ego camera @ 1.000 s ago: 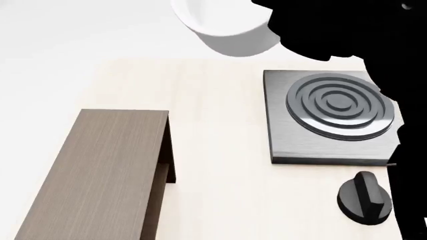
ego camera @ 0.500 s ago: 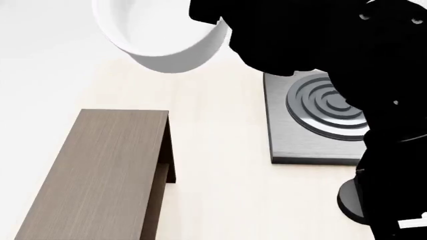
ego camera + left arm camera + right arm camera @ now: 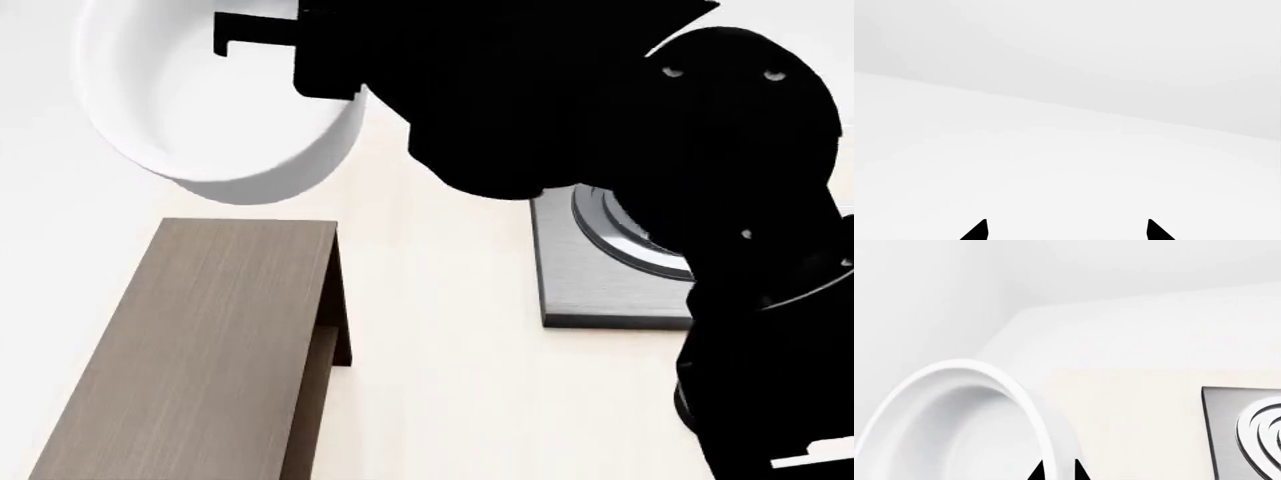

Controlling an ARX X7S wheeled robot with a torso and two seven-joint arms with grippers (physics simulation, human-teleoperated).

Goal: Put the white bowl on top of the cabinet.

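Right tool (image 3: 1057,471) clenched on the white bowl (image 3: 214,110) rim, aloft just beyond the cabinet (image 3: 200,350) far end; left tool (image 3: 1066,231) released; best levelled, brought nearer, lowered onto the flat top.

The right arm (image 3: 641,190) reaches from the near right across to the far left, a big black mass in the head view. Its gripper (image 3: 1056,472) pinches the white bowl's (image 3: 200,100) rim between closed fingertips. The left gripper (image 3: 1066,231) (only its tips visible) is spread wide, holding nothing.
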